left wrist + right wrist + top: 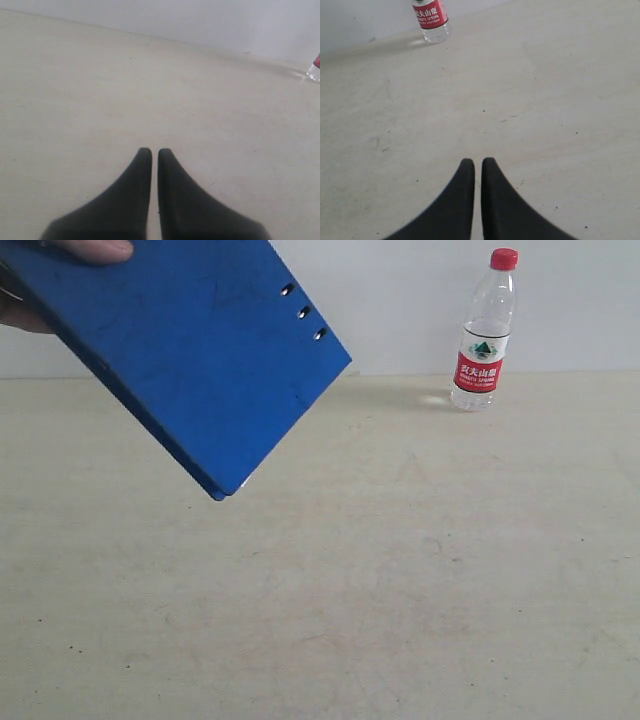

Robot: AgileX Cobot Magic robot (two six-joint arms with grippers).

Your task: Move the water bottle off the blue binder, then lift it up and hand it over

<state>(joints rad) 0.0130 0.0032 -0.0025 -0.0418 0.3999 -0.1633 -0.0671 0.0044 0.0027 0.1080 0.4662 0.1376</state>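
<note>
The water bottle (484, 332) stands upright on the table near the back wall, clear with a red cap and a red label. Its lower part shows in the right wrist view (431, 20), and only its base corner in the left wrist view (315, 71). The blue binder (190, 350) is held tilted in the air at the upper left by a person's hand (85, 250); nothing rests on it. My left gripper (151, 151) is shut and empty over bare table. Shut and empty as well, my right gripper (478, 161) sits far from the bottle. Neither gripper appears in the exterior view.
The beige table (380, 580) runs back to a pale wall (400, 300). The person's hand and the binder hang over the table's left rear part.
</note>
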